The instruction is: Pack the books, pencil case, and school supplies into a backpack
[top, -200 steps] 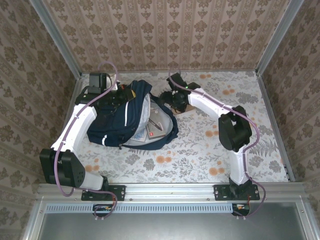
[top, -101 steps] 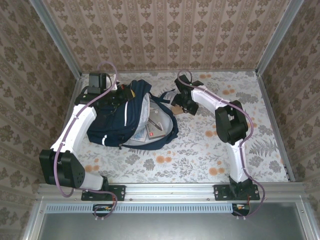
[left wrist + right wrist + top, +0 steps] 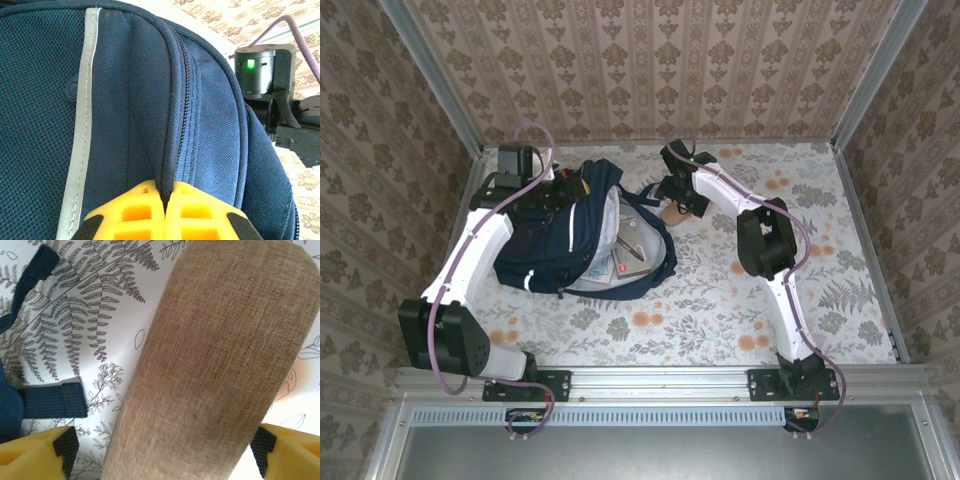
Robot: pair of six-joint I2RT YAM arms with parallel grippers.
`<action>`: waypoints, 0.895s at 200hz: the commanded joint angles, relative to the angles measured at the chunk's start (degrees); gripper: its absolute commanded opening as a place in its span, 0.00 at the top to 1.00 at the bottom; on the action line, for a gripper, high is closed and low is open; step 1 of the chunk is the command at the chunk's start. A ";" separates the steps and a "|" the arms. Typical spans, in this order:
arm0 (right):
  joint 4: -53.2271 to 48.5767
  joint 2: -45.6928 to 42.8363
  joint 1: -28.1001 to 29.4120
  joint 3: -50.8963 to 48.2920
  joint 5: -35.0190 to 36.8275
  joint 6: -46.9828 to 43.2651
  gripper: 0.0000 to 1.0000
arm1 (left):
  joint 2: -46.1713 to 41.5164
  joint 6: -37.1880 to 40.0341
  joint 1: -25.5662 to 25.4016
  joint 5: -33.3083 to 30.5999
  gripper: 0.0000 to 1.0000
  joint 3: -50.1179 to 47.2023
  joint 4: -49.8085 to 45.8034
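The navy backpack [image 3: 548,250] lies open on its side at the back left, and flat books [image 3: 625,258] show in its mouth. My left gripper [image 3: 570,190] is at the backpack's top. In the left wrist view it [image 3: 167,192] is shut on a fold of the backpack [image 3: 125,100] beside the zip. A tan oval pencil case [image 3: 673,215] lies on the table just right of the backpack. My right gripper [image 3: 672,198] hangs over it. In the right wrist view its jaws [image 3: 164,447] stand open on either side of the case [image 3: 215,365], not touching it.
A dark backpack strap [image 3: 658,240] loops over the table beside the tan case, and its end [image 3: 55,400] lies close to my right gripper's left finger. Patterned walls close in the table at the back and sides. Flowered tablecloth [image 3: 720,300] stretches to the front and right.
The right arm has folded in towards the backpack. Its gripper swung right, then back left over the tan case, and its jaws opened wider. The left gripper and backpack have stayed put.
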 commanded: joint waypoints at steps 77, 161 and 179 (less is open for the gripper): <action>-8.73 4.18 1.81 4.71 7.95 -6.37 0.17 | -2.91 1.23 0.24 0.89 1.00 0.98 4.03; 4.50 -14.68 2.22 -16.00 7.59 -9.65 0.37 | -3.76 -1.56 1.00 2.00 1.00 0.63 5.71; 5.53 -18.73 3.23 -18.50 6.21 -9.93 0.37 | -3.85 -3.80 2.00 2.85 1.00 0.25 7.88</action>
